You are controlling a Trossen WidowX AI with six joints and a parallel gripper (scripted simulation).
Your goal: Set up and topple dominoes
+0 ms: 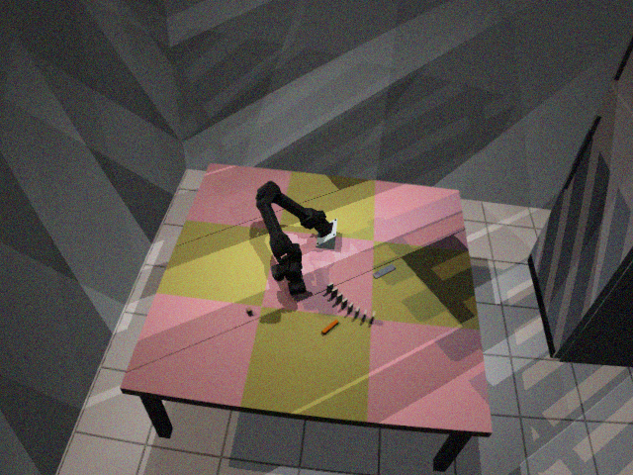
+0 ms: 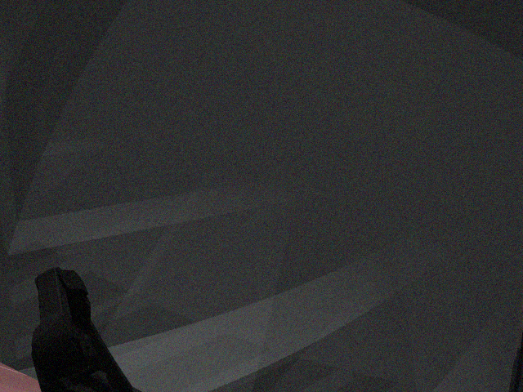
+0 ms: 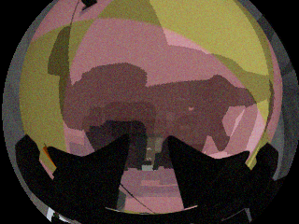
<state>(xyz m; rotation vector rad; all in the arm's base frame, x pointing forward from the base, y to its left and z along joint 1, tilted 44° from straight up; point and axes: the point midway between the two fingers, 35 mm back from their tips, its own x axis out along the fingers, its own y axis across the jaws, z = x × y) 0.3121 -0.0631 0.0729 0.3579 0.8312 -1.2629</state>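
A black six-joint arm (image 1: 278,225) is bending over a square table (image 1: 307,388) whose flat top is checkered in pink and olive-yellow blocks, standing on dark legs. Its gripper (image 1: 299,292) is pointing down at the tabletop just beside the near end of the domino row (image 1: 350,305). The row is made of about eight small dark upright tiles, evenly spaced, running diagonally. In the wrist view the two dark fingers are standing roughly half closed around a small pale domino (image 3: 148,161); whether they are gripping it yet cannot be told. One orange and one grey longish object are lying flat, well apart. A tiny dark cube (image 1: 249,312) is sitting alone.
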